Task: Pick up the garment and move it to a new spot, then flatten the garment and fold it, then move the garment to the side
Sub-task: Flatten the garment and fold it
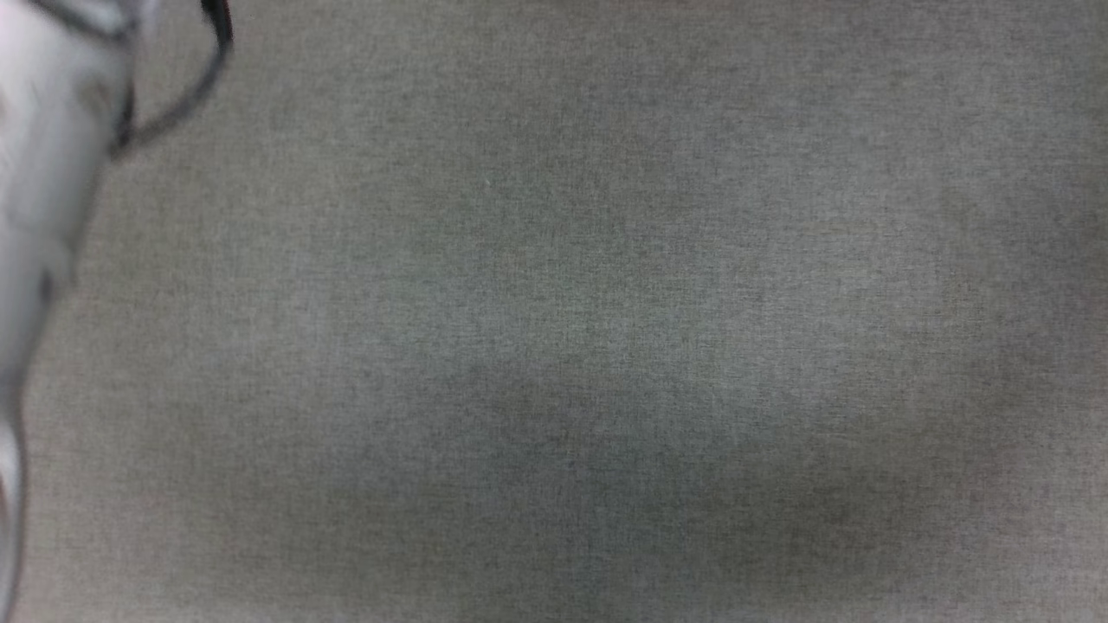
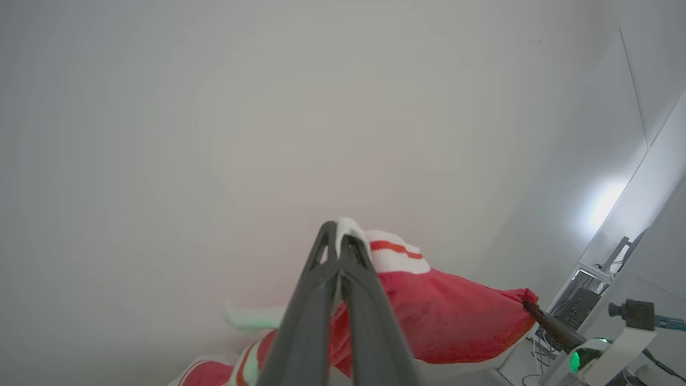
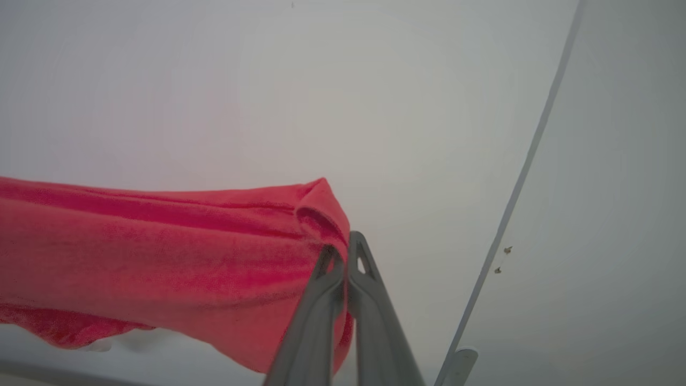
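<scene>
Closest in on the left wrist view, the left gripper [image 2: 340, 237] has its fingers pressed together on a fold of white, red-striped trim, and the cloth pokes up just past the tips at 12 o'clock. On the right wrist view the right gripper [image 3: 343, 251] is doing the same job, its fingers clamped tight on a bunched red corner. Between the two hangs the garment [image 2: 455, 316], up in the air and pulled into a sagging red band. It runs off towards 9 o'clock from the right fingers and towards 4 o'clock from the left ones, with more red-and-white cloth drooping at 7 o'clock. Beyond it both wrist views show a pale wall [image 2: 268, 107]. From the head, a blurred pale forearm [image 1: 43, 173] sits at 9 to 10 o'clock, and the grey woven surface [image 1: 606, 303] lies bare below. This looks like the carry to a new spot, with the lay-down to come. To do it well, hold the two grips level and spread them until the sag goes. Then lower the cloth so its hanging edge meets the surface first, and draw it back so it lands flat instead of heaping. One grip is on a thin trim, so a sharp tug risks a slip.
</scene>
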Tool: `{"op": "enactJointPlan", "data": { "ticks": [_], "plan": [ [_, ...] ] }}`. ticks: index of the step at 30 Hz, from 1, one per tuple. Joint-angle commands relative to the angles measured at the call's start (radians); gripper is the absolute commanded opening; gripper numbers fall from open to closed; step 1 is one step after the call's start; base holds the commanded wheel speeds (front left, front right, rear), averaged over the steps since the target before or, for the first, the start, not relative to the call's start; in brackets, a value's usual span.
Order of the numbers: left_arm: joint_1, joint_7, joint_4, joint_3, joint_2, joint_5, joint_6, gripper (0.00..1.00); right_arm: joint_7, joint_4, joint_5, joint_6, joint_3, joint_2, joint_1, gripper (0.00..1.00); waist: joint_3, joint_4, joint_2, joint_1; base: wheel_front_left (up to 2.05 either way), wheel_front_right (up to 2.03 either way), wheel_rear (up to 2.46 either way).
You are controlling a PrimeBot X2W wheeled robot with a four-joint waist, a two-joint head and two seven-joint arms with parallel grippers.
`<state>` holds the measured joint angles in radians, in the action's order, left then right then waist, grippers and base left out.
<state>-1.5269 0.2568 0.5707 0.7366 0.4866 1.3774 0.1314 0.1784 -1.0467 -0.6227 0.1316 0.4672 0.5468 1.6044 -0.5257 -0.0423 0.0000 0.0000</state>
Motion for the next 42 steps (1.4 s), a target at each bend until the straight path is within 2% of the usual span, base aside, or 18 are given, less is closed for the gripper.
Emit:
{"op": "enactJointPlan", "data": {
  "ticks": [1,6,13,15,20,27,33,38,42],
  "plan": [
    [0.067,0.007,-0.034,-0.008,0.009,0.022,-0.003,0.0,0.005,0.002,-0.022,-0.002,0.012,0.001,-0.054,0.0,0.008,0.002,0.0,0.0,0.0,0.0,0.0],
    [0.363,0.008,-0.191,-0.056,0.043,0.003,-0.002,0.0,-0.024,0.091,-0.098,-0.002,0.092,0.016,-0.278,0.0,0.028,0.002,0.0,0.0,0.0,0.0,0.0],
    [0.78,0.007,-0.381,-0.112,0.034,-0.114,-0.002,0.0,-0.071,0.333,-0.27,-0.002,0.143,0.135,-0.654,0.0,0.087,-0.011,0.0,0.0,0.0,0.0,0.0],
    [0.883,0.007,-0.43,-0.129,0.031,-0.133,-0.002,0.0,-0.07,0.4,-0.313,-0.002,0.129,0.172,-0.76,0.0,0.113,-0.016,0.0,0.0,0.0,0.0,0.0],
    [1.089,0.008,-0.509,-0.125,0.064,-0.199,-0.002,0.0,-0.097,0.565,-0.373,-0.002,0.076,0.254,-0.992,0.0,0.172,-0.018,0.0,0.0,0.0,0.0,0.0],
    [1.291,0.007,-0.617,-0.119,0.124,-0.251,-0.002,0.0,-0.147,0.781,-0.335,-0.002,-0.057,0.312,-1.281,0.0,0.229,-0.015,0.0,0.0,0.0,0.0,0.0],
    [1.447,0.007,-0.712,-0.143,0.161,-0.274,-0.002,0.0,-0.239,0.96,-0.266,-0.002,-0.27,0.266,-1.54,0.0,0.245,-0.003,0.0,0.0,0.0,0.0,0.0],
    [1.527,0.008,-0.78,-0.191,0.162,-0.261,-0.002,0.0,-0.352,1.144,-0.176,-0.002,-0.46,0.138,-1.726,0.0,0.238,-0.006,0.0,0.0,0.0,0.0,0.0],
    [1.479,0.002,-0.778,-0.178,0.17,-0.272,-0.002,0.0,-0.446,1.262,-0.102,-0.002,-0.549,0.04,-1.749,0.0,0.233,-0.009,0.0,0.0,0.0,0.0,0.0]
  ]
}}
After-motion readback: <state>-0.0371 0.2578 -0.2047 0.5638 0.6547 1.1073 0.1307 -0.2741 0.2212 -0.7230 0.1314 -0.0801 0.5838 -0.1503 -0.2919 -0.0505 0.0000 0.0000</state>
